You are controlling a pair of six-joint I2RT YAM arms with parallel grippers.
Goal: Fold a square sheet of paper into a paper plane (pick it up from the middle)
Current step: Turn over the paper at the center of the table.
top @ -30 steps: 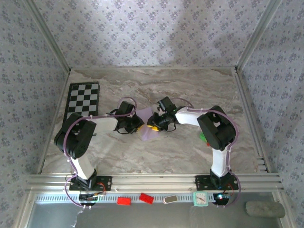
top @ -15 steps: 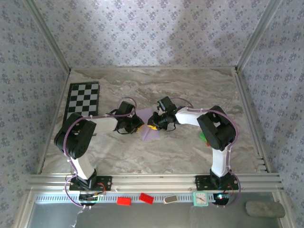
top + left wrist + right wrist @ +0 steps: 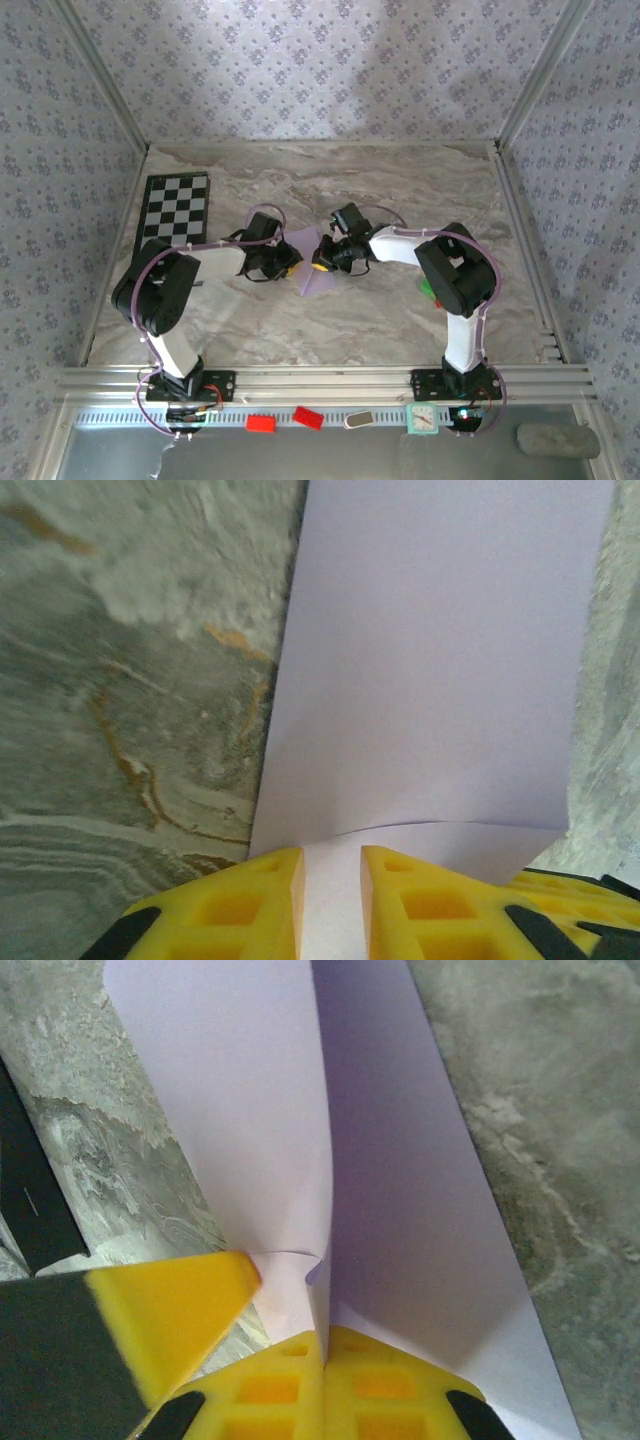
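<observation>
Leftmost, item one: checkered board [image 3: 177,208], black and white, lying flat at the far-left side of the marble-patterned tabletop [image 3: 420,190].

Item two: left tool [image 3: 330,865], to the right of the board and nearer the arm bases. Its yellow fingers [image 3: 262,905] are narrowly spread, and lilac paper shows in the gap between them.

Item three: square sheet of paper [image 3: 440,660], pale lilac and unmarked, further right of the board, about mid-tabletop. One part lies flat and another rises in a lengthwise ridge.

Item four: right tool [image 3: 325,1345], further right again of the board, its yellow fingers pressed together and pinching the foot of the sheet's raised ridge.

Item five: small green piece [image 3: 428,290], far right of the board, beside the right arm. It is partly hidden and its kind is unclear.
</observation>
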